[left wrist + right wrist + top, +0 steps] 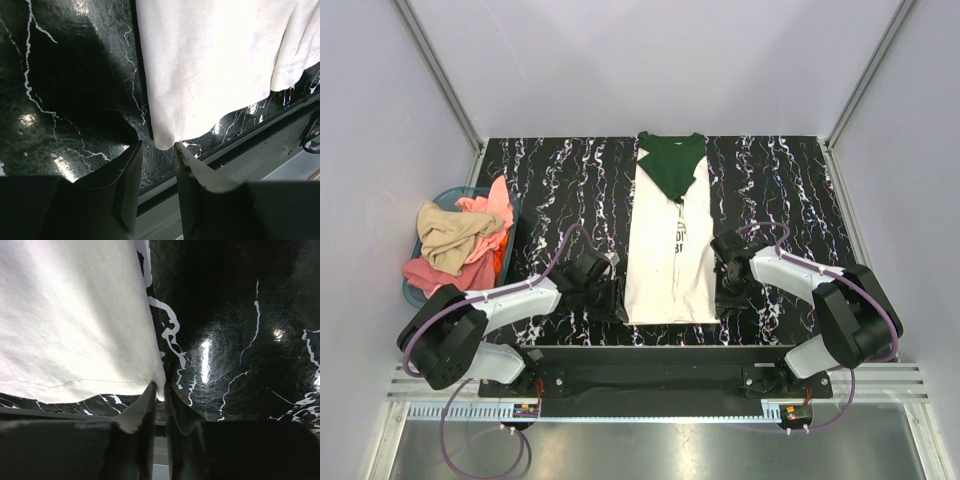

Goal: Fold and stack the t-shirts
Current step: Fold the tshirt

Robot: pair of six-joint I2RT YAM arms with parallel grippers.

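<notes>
The cream-white t-shirt (670,270) lies in a long folded strip down the middle of the black marbled table, dark lettering showing at its centre. Its far end is dark green. My left gripper (618,293) is low at the strip's near left corner. In the left wrist view that gripper (157,144) is open, and the white shirt (210,65) has its corner just at the fingertips, ungripped. My right gripper (723,290) is at the near right corner. In its wrist view the gripper (160,388) is pinched on that corner of the white shirt (70,325).
A blue basket (448,196) at the left table edge holds a heap of pink and tan clothes (460,240). The table's near edge and a black rail (670,365) run just to the near side of both grippers. White enclosure walls stand on three sides.
</notes>
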